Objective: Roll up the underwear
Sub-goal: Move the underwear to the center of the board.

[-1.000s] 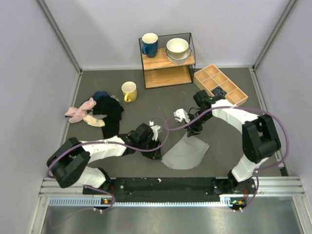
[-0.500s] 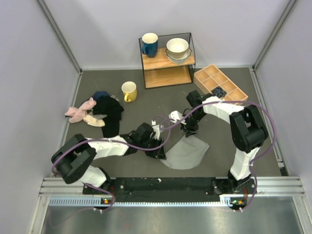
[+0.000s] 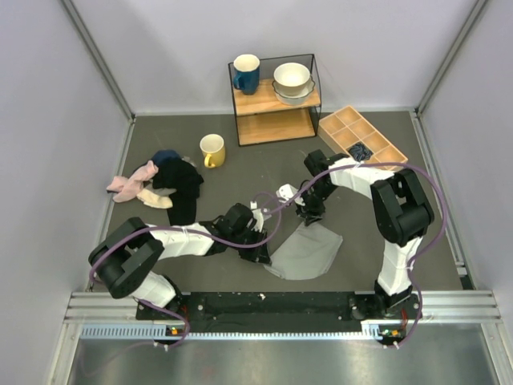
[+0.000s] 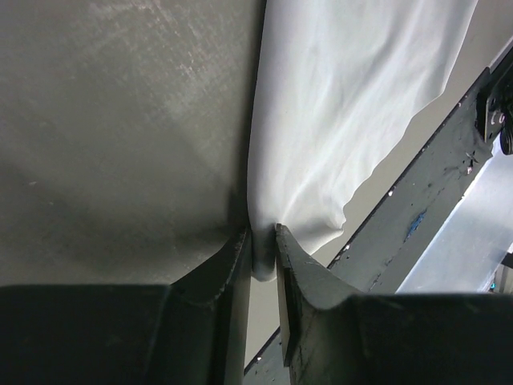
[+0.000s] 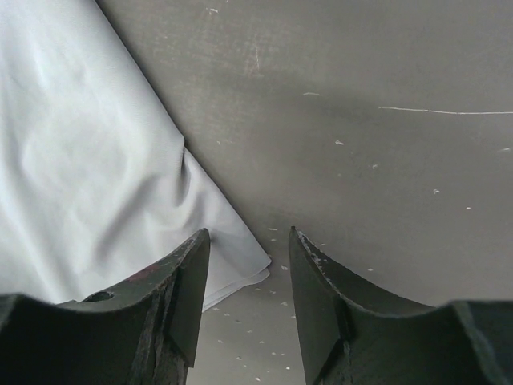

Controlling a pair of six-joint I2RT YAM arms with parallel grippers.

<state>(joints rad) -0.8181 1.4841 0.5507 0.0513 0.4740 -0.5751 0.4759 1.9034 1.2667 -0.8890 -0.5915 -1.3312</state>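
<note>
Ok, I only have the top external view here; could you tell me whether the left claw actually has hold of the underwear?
Observer: Yes. On the left wrist view the left claw is shut on a pinched fold at the edge of the underwear.
Operator: Thank you. And how is the right one?
Observer: The right claw is open. Its wrist view shows a corner of the cloth lying flat on the table in its gap, not gripped.

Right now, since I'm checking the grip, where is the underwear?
Top view: the underwear lies near the table's front centre, its left edge pinched by the left claw, the open right claw over its far corner.
</note>
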